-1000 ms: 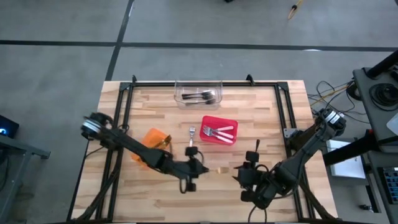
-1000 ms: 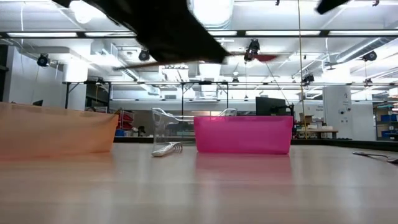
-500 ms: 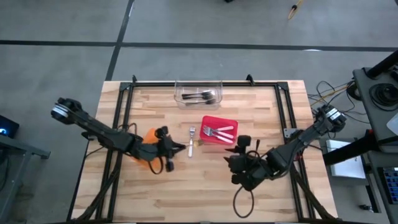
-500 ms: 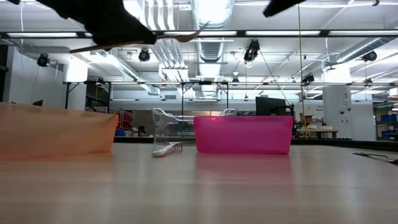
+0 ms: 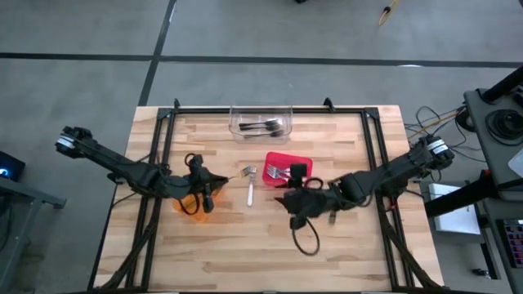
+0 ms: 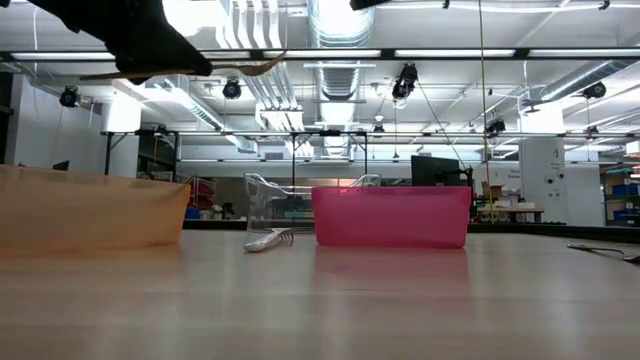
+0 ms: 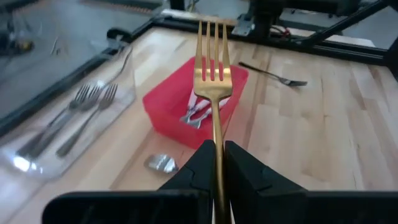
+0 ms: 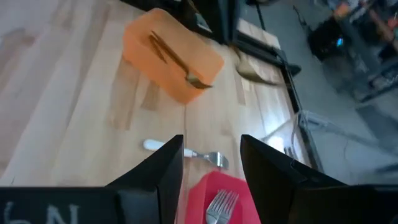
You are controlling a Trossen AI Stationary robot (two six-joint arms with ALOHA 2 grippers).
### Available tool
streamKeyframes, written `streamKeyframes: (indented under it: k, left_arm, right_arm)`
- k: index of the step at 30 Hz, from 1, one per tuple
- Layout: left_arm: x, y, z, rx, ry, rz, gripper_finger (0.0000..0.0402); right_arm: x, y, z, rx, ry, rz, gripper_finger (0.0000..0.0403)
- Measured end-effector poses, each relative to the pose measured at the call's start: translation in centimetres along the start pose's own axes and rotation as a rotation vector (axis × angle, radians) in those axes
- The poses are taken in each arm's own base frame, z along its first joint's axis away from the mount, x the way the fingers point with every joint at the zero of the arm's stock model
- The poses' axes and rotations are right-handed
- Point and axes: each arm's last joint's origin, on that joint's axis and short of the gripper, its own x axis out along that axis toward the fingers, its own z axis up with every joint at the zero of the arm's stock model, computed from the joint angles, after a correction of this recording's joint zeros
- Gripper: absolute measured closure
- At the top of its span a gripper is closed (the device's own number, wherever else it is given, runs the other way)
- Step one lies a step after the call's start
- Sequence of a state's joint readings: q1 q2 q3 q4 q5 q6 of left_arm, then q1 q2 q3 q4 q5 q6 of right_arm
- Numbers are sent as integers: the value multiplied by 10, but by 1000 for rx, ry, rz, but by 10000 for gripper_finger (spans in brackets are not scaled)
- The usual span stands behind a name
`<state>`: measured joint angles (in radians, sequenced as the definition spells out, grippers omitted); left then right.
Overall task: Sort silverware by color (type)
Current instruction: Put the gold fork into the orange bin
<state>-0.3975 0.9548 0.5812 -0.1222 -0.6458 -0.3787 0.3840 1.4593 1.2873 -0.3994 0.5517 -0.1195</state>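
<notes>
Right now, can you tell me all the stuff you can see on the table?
Gold fork: one, gold, held up in the air by the left gripper, above the orange bin.
Orange bin: one, orange, left part of the table, with a gold utensil inside.
Red bin: one, red, middle of the table, silver forks inside.
Clear bin: one, see-through, far edge, dark forks inside.
Silver fork: one, lying between the orange and red bins.
Dark fork: one, alone on the table.
Left gripper: shut on the gold fork.
Right gripper: open, empty, near the red bin.
</notes>
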Motion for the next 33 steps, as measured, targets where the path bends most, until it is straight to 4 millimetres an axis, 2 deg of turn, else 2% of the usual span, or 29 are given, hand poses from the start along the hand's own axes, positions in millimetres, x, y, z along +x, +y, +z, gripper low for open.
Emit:
streamKeyframes:
  k: [4, 15, 22, 26, 33]
  left_arm:
    - [-4, 3, -3, -44, 62, 22, 392]
    - [-9, 14, -22, -66, 226, 113, 392]
    - [-5, 16, -31, 14, 204, 127, 392]
    - [-4, 16, -38, 30, 188, 129, 392]
    - [-5, 14, -59, 24, 146, 114, 392]
  right_arm:
    - [7, -7, -4, 86, 7, -15, 252]
    - [26, 5, -38, 75, -53, -30, 252]
    - [28, -15, -52, 44, -89, -85, 252]
    - [25, -30, -61, 50, -93, -52, 252]
    - [14, -49, -83, 107, -94, -57, 252]
